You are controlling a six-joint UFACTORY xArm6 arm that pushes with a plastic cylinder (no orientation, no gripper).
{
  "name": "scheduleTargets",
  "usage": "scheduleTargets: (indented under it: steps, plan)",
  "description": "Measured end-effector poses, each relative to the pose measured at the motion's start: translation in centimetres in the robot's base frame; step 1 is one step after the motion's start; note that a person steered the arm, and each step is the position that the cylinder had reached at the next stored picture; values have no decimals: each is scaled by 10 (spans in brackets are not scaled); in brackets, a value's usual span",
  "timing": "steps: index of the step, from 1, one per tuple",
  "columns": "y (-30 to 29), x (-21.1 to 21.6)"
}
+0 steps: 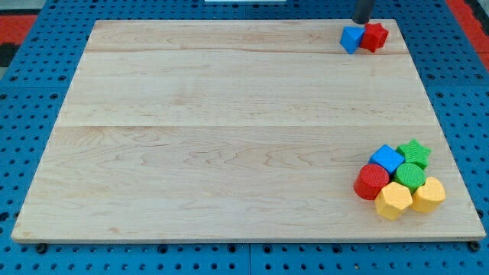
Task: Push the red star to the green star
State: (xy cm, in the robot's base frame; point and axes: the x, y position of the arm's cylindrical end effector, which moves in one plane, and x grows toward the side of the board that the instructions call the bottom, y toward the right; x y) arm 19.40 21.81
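Up at the bench's far right corner, the red star sits touching a small blue block, which lies just on its left side in the view. My tip stands just above that pair, at the view's top edge, close behind the gap between the blue block and the red star; only the rod's short lower end shows, and whether it touches either block I cannot tell for sure. It is a plain rod, so the tool has no jaws to open or close and holds nothing.

Well apart from the red star, down near the bench's right bottom corner, the other blocks huddle together. The green star is the uppermost of them and lies farthest to the right at the cluster's top. A blue cube touches it on its left, and a round green block sits just below it. Left of that is a red cylinder. Two yellow blocks close the cluster's lower edge: one below the red cylinder, the other to its right.
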Motion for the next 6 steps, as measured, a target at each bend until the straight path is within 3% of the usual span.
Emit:
scheduleTargets:
  steps: [6]
  plan:
    - [22, 153]
